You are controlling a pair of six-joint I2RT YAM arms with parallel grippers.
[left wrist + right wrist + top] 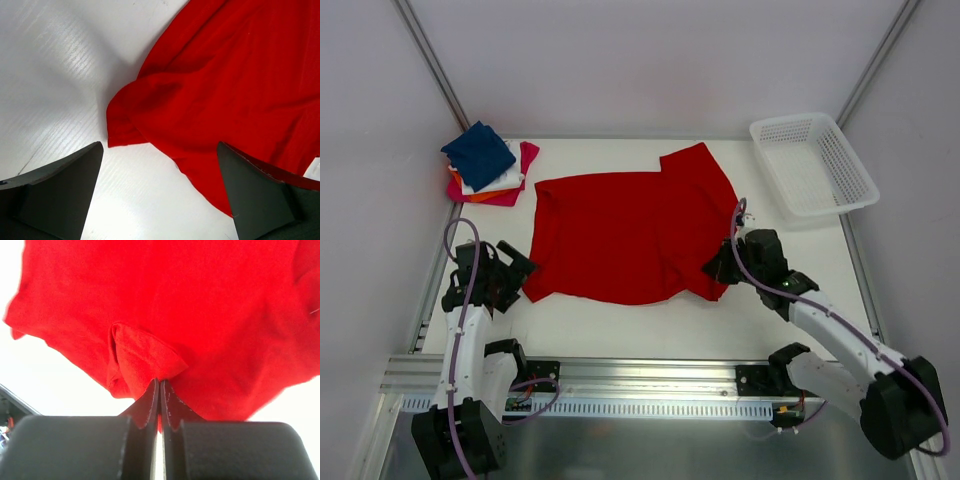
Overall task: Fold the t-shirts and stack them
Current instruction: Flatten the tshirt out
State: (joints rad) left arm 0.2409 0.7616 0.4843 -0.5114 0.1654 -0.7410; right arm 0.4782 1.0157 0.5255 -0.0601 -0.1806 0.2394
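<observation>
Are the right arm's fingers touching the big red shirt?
Touching. In the right wrist view, the right arm's fingers are shut together, pinching a raised fold of the red shirt at their tips.

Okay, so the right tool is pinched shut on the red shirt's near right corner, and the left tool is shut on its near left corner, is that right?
Not quite. The left tool is wide open at the shirt's near left corner, not clamped on it; the left wrist view shows this. The right tool is indeed pinched shut on the red shirt at its near right corner.
</observation>
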